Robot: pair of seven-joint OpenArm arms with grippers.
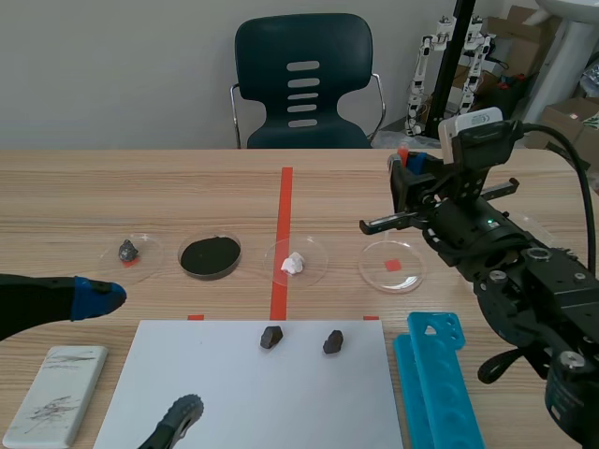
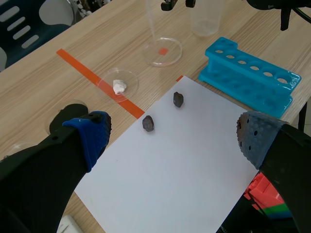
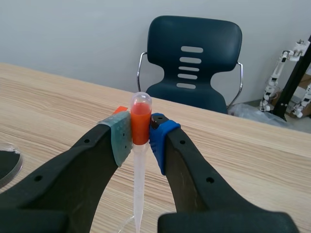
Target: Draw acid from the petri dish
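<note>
Right gripper (image 3: 140,133) is clamped on the orange bulb of a clear pipette (image 3: 139,160), with the stem pointing down at the petri dish (image 1: 379,264). Can't tell if the tip touches. There's bare wood all round that dish, and the blue rack (image 1: 438,374) sits clear of it on the robot's side. Left gripper (image 2: 172,138) is spread wide, holding nothing, over the white sheet (image 2: 184,165).

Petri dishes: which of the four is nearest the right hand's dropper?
The scene view's rightmost dish, beside the dropper: no solid inside, only a red mark showing through. The others hold a grey stone, black powder and a white lump.
</note>
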